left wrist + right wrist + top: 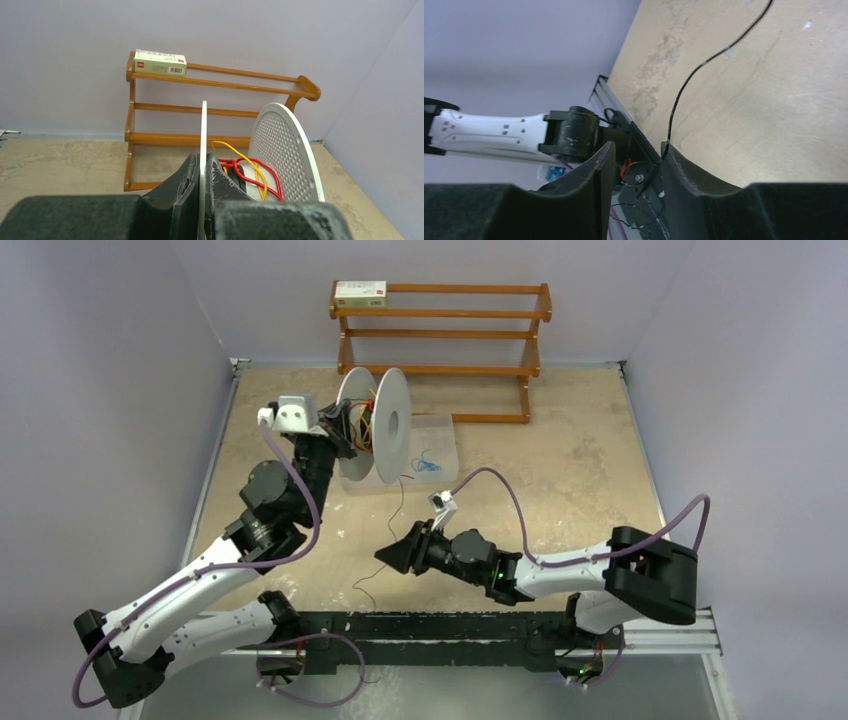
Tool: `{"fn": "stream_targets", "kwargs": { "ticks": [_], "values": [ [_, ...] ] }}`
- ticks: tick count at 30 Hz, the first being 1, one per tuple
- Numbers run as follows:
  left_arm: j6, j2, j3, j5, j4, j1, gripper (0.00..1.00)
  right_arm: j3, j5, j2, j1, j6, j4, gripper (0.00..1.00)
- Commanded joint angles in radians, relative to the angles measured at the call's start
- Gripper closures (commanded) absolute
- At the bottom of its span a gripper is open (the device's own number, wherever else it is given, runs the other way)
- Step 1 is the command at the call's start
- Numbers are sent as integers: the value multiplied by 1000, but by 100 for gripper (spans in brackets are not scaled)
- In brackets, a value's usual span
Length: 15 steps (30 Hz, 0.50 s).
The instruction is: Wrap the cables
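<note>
Evidently your left tool [202,161] was clamped on spool [286,145] flange, likely steadying it for winding; red and orange cables [248,161] lay on hub. Your right tool [638,149] stood part-open, black cable [684,85] trailing over table [784,115], brushing one finger, not pinched.

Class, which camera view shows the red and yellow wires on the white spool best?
Left wrist view: the thin red and yellow wires loop plainly between the discs of the white perforated spool. Top external shows them tiny; right wrist, not at all.
</note>
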Motion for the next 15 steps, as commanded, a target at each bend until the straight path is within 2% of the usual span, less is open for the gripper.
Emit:
{"fn": "stream_targets", "kwargs": {
  "ticks": [1, 5, 9, 15],
  "values": [
    [-8, -8, -1, -14, 137, 3, 100, 56, -19, 1, 14, -4, 101, 62],
    [-8, 2, -8, -17, 152, 3, 100, 67, -27, -4, 28, -28, 112, 76],
    [-6, 7, -8, -20, 158, 3, 100, 62, -13, -30, 41, -47, 105, 100],
    [31, 41, -8, -44, 153, 3, 100, 66, -13, -105, 72, -132, 84, 100]
  ]
}}
